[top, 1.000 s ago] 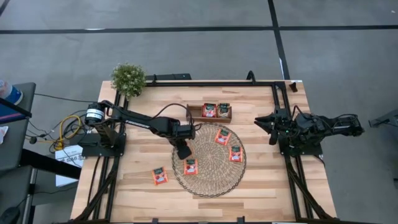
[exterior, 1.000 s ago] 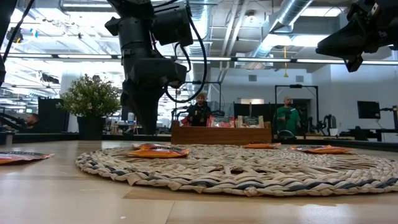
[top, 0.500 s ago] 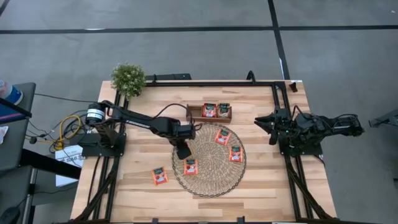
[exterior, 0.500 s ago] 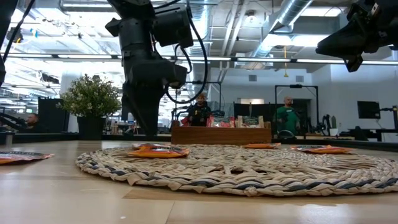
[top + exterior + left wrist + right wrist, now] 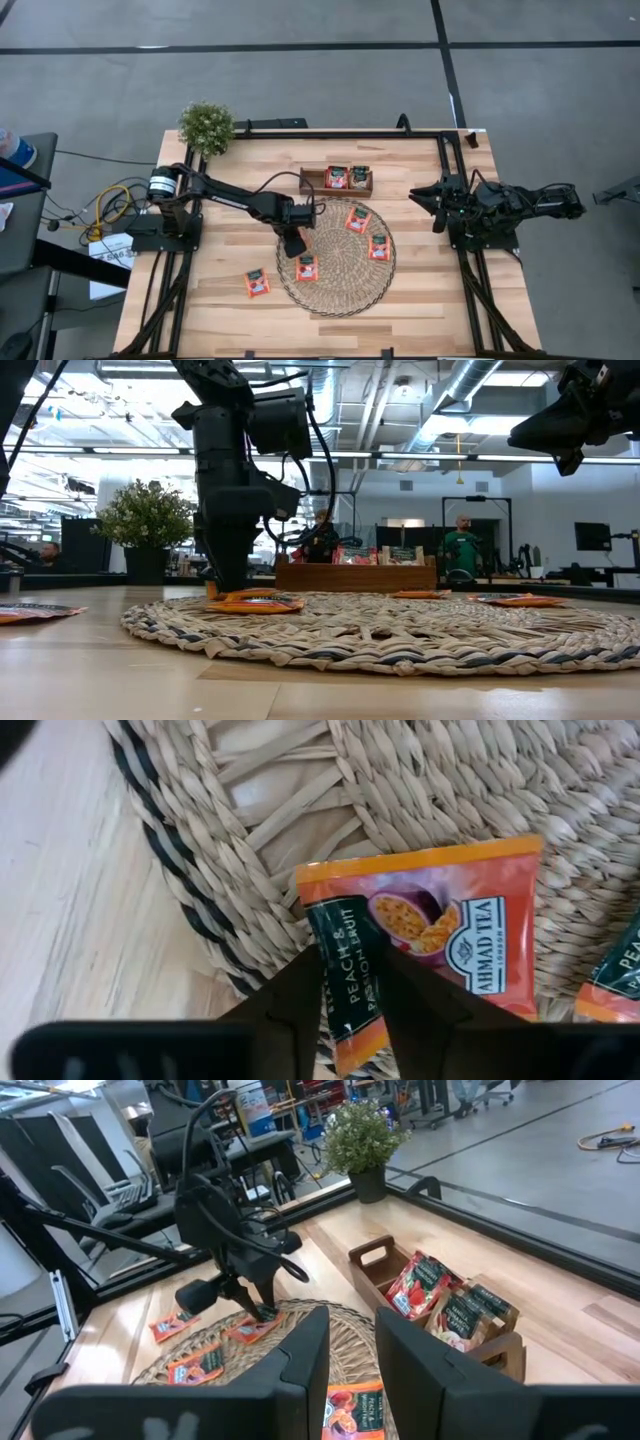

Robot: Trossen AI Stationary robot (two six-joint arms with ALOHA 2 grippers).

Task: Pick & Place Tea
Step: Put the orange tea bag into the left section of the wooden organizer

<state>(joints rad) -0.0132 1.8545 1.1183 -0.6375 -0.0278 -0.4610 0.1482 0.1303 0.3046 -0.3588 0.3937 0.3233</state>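
My left gripper (image 5: 293, 247) is down on the round straw mat (image 5: 340, 288), at its left part, over one red-orange tea sachet (image 5: 305, 267). In the left wrist view the open fingers (image 5: 300, 995) stand on either side of the sachet's dark green label end (image 5: 345, 975). Three more sachets (image 5: 358, 220) (image 5: 379, 247) lie flat on the mat. Another (image 5: 257, 283) lies on the table left of it. Two sachets (image 5: 337, 177) stand in the wooden tray (image 5: 310, 181). My right gripper (image 5: 432, 205) waits open and raised at the table's right side. My left gripper comes at the sachet from above, pointing down, with its fingertips at mat level (image 5: 228, 588) around the green label end (image 5: 350, 1005). The sachet (image 5: 255, 603) lies flat on the mat. Whether the fingers touch it, I cannot tell.
A potted plant (image 5: 206, 126) stands at the far left corner. The tray sits just beyond the mat's far edge. Bare wood lies near the table's near edge and between the mat and the right arm (image 5: 500, 205). People (image 5: 462, 550) stand in the room behind.
My left gripper has come down from a little above the mat until its fingertips are at the sachet on the mat's left part. The sachets have not moved.
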